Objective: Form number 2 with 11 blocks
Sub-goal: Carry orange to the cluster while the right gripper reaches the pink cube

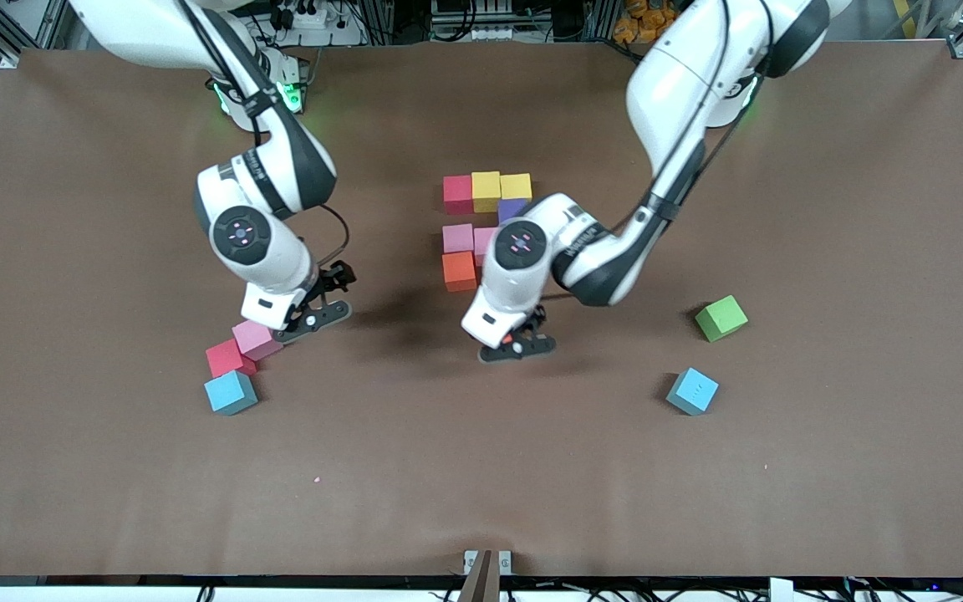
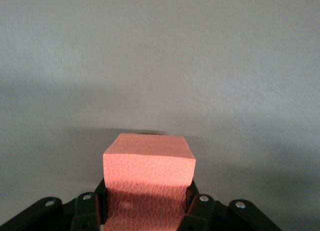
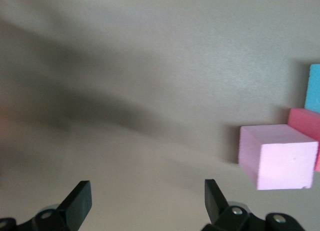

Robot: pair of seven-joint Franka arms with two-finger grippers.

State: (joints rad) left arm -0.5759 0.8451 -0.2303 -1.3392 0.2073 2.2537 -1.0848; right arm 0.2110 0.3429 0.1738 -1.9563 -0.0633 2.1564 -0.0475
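The left gripper [image 2: 145, 211] is closed on an orange matte foam cube [image 2: 149, 176], clamped at the cube's lower sides so that most of its body projects clear of the fingers. This hold leaves the leading faces free, which suits setting the cube flush against its neighbours. In the front view the gripper hangs over bare brown table covering [image 1: 532, 468], just nearer the camera than the partly built digit.

The partial number 2 [image 1: 481, 226] lies at mid-table. Its top row reads red cube [image 1: 457, 192], yellow cube [image 1: 486, 189], second yellow cube [image 1: 516, 186]. A purple cube [image 1: 512, 209] sits under the last of these; a pink cube [image 1: 457, 237] and a second pink cube [image 1: 483, 241] form the middle row, whose remainder the left arm hides. An orange placed cube [image 1: 459, 270] starts the fourth row. The bottom row is judged still unbuilt, so the held cube probably belongs there.

The right gripper [image 3: 145, 201] stands with jaws wide apart and empty, beside a loose pink cube [image 3: 277, 156], a reddish-pink cube [image 1: 227, 358] and a light blue cube [image 1: 230, 392], positioned for the next pick

A green cube [image 1: 720, 318] and another light blue cube [image 1: 691, 390] lie toward the left arm's end
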